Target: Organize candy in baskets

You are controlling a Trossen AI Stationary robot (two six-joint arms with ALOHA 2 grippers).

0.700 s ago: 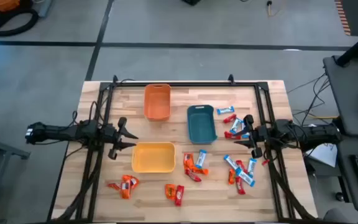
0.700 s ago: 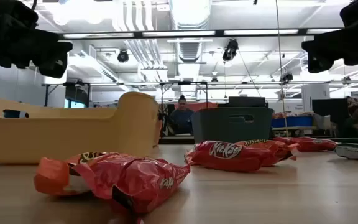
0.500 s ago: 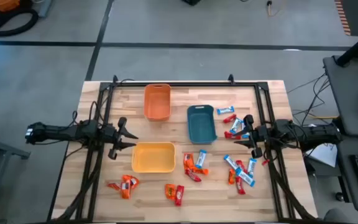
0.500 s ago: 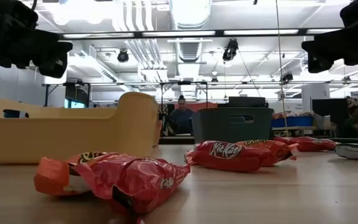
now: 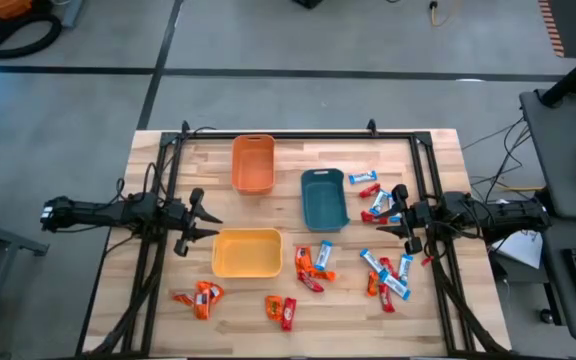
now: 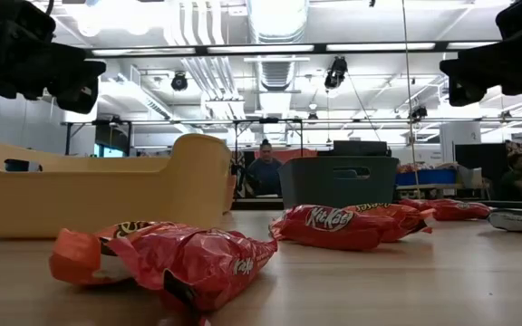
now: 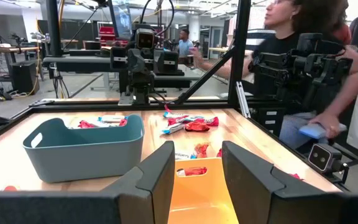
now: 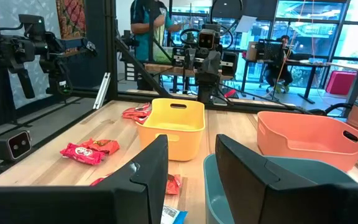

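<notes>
Since every candy bar lies loose on the worktop, spread along its near edge and right side, none sits yet in the orange basket, teal basket or yellow basket. The bars look light, small and crinkly; their glossy wrappers will likely slip, so pinching across the middle seems safest. The left pincer hovers by the yellow basket, jaws parted, empty. The right pincer hangs over the right-side scatter, likewise parted and empty.
</notes>
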